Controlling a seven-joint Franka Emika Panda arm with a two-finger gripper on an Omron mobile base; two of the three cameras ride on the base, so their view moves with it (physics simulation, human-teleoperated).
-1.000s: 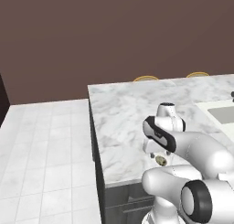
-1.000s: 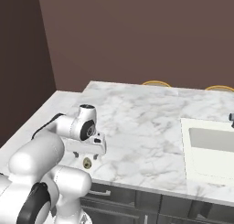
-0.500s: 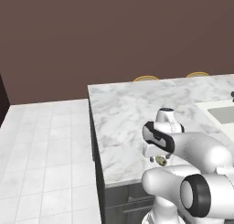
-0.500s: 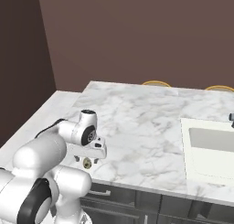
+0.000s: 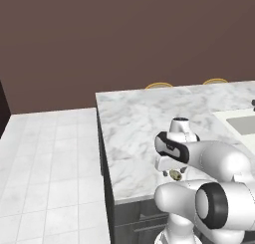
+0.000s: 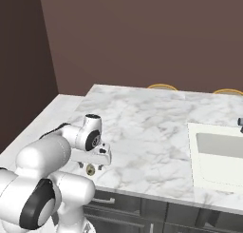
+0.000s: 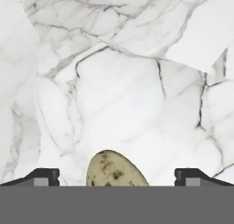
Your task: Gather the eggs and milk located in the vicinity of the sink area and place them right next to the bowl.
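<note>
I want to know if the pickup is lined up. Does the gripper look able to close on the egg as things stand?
Probably yes. In the hand view the egg lies on bare marble between the open gripper's two fingertips, with nothing beside it. The gripper hangs over the counter near its front edge, just above the egg.

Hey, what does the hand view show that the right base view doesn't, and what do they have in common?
Hand view alone: the mottling on the egg up close, lying between the two wide-open fingers, and the grey veins of the marble right under the hand. Right base view alone: the white arm, the sink off to the right, and the brown wall. Shared: the egg on the marble counter near its front edge.
</note>
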